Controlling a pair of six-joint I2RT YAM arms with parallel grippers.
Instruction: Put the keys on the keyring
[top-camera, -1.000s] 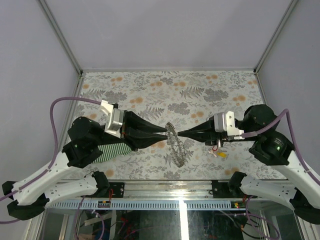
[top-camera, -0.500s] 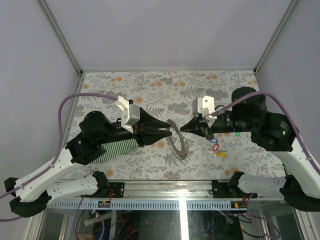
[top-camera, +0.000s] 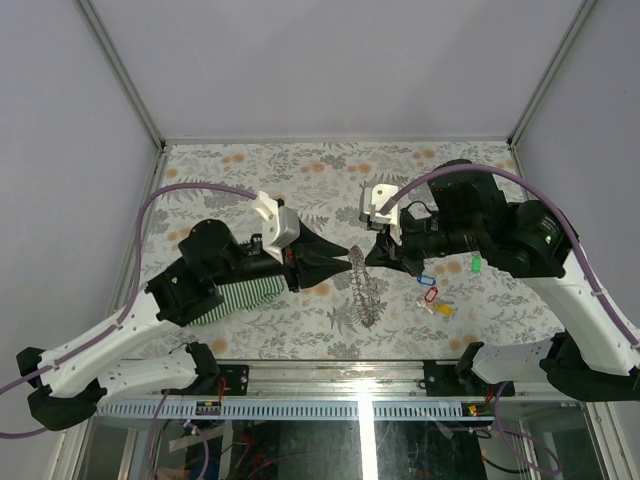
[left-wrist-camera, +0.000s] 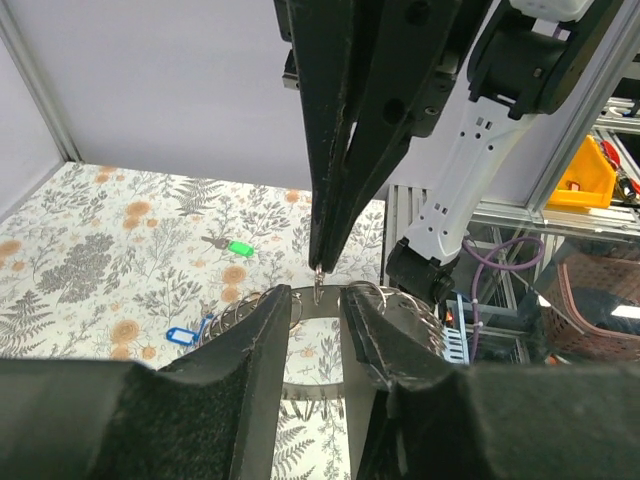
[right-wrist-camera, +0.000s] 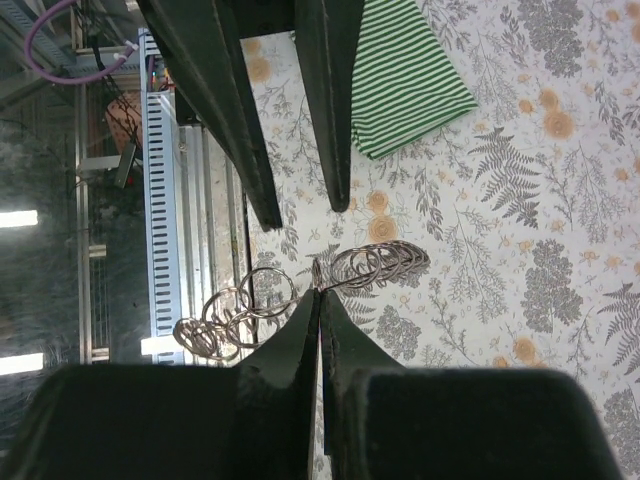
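So here's where I'm at: my right gripper (top-camera: 370, 257) is pinched tight on the top end of the keyring (top-camera: 364, 292), with one little metal loop of it caught right at my fingertips. The rest of the floppy thing trails off toward the near edge. In the overhead view its long axis runs roughly 12 to 6, leaning a bit toward 5. My left gripper (top-camera: 343, 262) points in from 9 o'clock with its jaws apart and nothing between them, tips just short of the ring's top end (from the left wrist cam the ring's arc shows through the gap, just past the tips). The keys (top-camera: 432, 297) are loose on the table (top-camera: 300, 180), most of them bunched at about 4 o'clock from the ring, with the green key (top-camera: 476, 265) further out at 3. I reckon that's what everything turns on. The keys are all on my right arm's side, but that arm's busy with the ring, and the free left one would have to reach across the ring to get there. Handing the ring to the left looks like the sane option.
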